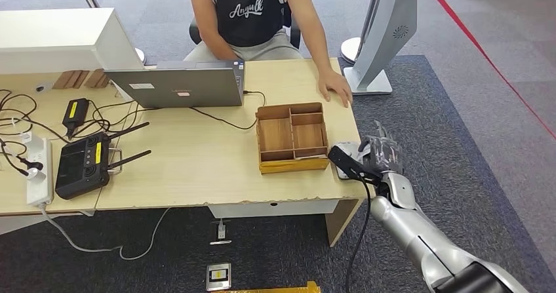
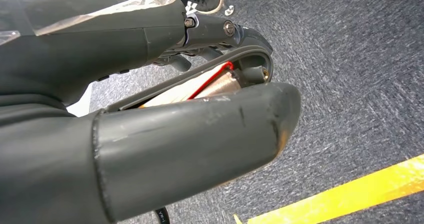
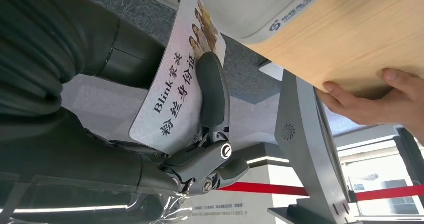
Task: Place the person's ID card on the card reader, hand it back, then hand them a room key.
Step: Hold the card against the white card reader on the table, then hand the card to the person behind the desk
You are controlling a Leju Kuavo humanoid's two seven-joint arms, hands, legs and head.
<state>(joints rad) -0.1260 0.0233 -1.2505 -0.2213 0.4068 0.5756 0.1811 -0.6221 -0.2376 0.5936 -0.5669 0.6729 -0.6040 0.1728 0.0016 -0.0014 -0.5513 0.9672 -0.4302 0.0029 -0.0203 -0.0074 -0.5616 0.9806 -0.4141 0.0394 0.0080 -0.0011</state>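
The right hand (image 1: pixel 382 154) sits at the desk's (image 1: pixel 197 168) right end, just beside the wooden divided tray (image 1: pixel 292 137), with a dark camera block on its wrist. In the right wrist view this hand (image 3: pixel 200 149) holds the ID card (image 3: pixel 180 73), a white card printed with dark characters and a small group photo; one dark finger (image 3: pixel 212 91) presses flat across the card's face, so the card is pinned against the hand. The card's far end lies against the white card reader (image 3: pixel 255 6), which rests on the desk's corner next to the tray. The person's hand (image 1: pixel 336 86) lies flat on the desk edge beyond the tray, and the same hand (image 3: pixel 375 101) appears at the desk edge in the right wrist view. The left hand (image 2: pixel 175 134) hangs over grey carpet near a yellow floor line (image 2: pixel 350 194); its thick thumb lies close along the darker fingers with a thin pale, red-edged strip showing between them, and I cannot tell whether it grips anything. Farther from the tray along the desk stand a grey laptop (image 1: pixel 180 83) and a black controller (image 1: pixel 84 164) with antennas.
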